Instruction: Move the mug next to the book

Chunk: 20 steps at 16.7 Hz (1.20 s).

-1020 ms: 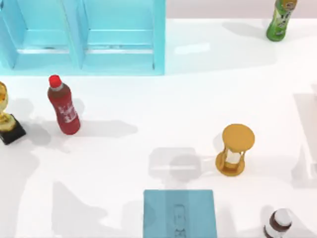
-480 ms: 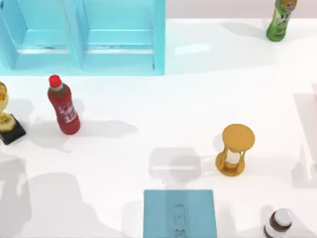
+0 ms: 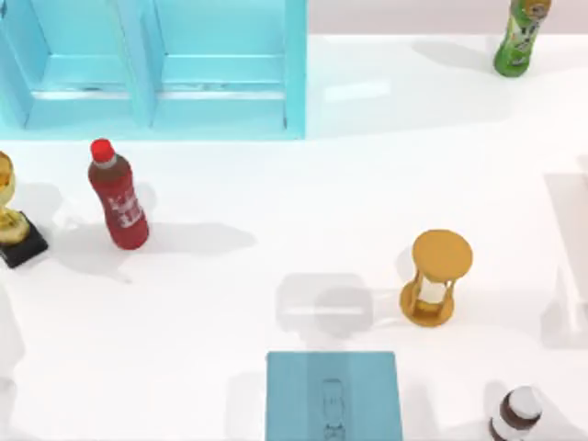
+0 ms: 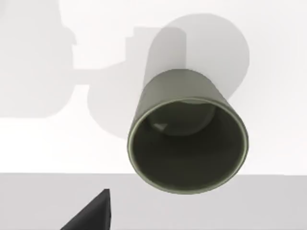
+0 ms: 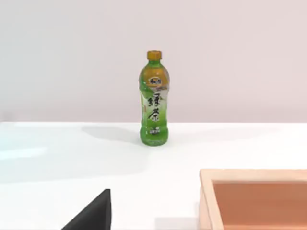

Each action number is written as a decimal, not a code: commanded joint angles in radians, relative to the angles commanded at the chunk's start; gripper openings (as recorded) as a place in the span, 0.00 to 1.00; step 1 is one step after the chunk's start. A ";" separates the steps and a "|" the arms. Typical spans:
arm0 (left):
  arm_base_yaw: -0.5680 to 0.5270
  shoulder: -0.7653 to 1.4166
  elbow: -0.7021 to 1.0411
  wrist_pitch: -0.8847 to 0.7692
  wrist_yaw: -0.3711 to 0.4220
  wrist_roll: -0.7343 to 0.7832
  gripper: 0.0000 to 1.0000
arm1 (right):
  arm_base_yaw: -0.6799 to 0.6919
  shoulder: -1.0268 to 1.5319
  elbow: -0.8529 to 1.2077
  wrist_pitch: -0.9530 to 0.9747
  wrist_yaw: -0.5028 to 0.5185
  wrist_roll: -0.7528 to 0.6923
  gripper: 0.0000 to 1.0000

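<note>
At the far left edge of the white table (image 3: pixel 276 230), seen from above, a gold trophy (image 3: pixel 11 216) stands on a black base. Just right of it stands a red bottle (image 3: pixel 118 196) with a red cap, leaning slightly. Behind these, along the back of the table, sits a large light-blue shelf unit (image 3: pixel 152 69) with two open bays.

Toward the middle, at the near edge, the book (image 3: pixel 333 397) lies flat: a teal-blue rectangle with a faint outlined figure on its cover, cut off by the bottom of the view. Right of and behind the book stands a yellow hourglass (image 3: pixel 435 277). Farther right, at the near edge, is a brown jar (image 3: pixel 516 413) with a white cap. In the back right corner stands a green bottle (image 3: pixel 522 37).

In the left wrist view, the mug (image 4: pixel 187 139) appears close to the camera: a greyish-green cylinder with its dark inside facing the lens, above the white surface with a shadow behind it. A dark wedge of the left gripper (image 4: pixel 91 215) shows at the frame's edge; whether its jaws are open or closed cannot be told.

In the right wrist view, the green bottle (image 5: pixel 154 105) stands upright against a pale wall, and a light wooden box (image 5: pixel 254 199) sits nearer the camera. A dark wedge of the right gripper (image 5: pixel 91 215) shows; the state of its jaws cannot be told.
</note>
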 joint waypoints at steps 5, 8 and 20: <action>0.057 0.014 0.038 -0.029 0.007 0.070 1.00 | 0.000 0.000 0.000 0.000 0.000 0.000 1.00; 0.053 0.010 0.036 -0.027 0.006 0.069 1.00 | 0.000 0.000 0.000 0.000 0.000 0.000 1.00; 0.060 0.118 -0.241 0.355 0.007 0.075 1.00 | 0.000 0.000 0.000 0.000 0.000 0.000 1.00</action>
